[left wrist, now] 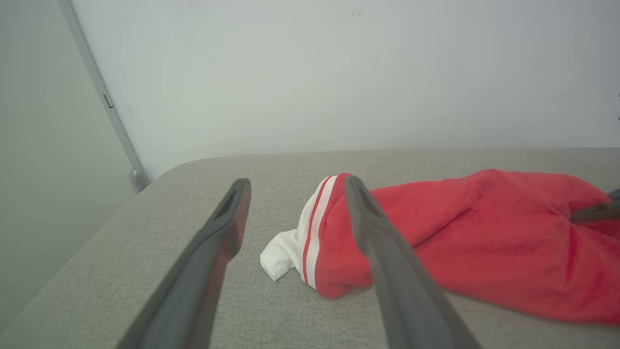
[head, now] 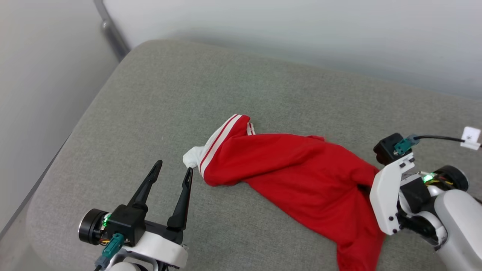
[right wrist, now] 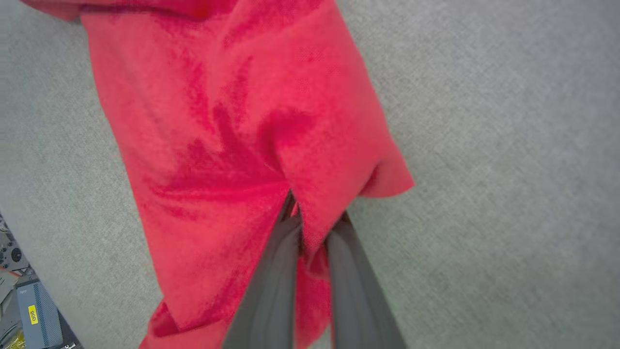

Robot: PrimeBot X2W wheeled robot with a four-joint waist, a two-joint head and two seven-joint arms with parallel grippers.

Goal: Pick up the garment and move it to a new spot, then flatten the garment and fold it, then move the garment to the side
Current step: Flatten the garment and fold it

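Garment [head: 293, 169], red, bunched: lying on the grey cushion [head: 188, 94], long axis running far-left to near-right. My right gripper [right wrist: 317, 213] is pinching a fold near its right end; my left gripper [head: 174, 166], spread, is hovering just beside its left end.

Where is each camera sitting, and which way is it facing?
Head view: high up, facing down at the grey cushion and jersey; left claw lower left, right forearm at right.
Left wrist view: low over the cushion, facing along the open left claw at the striped sleeve and wall.
Right wrist view: above, facing down the right claw, shut on jersey fabric.
Shared: jersey on cushion.
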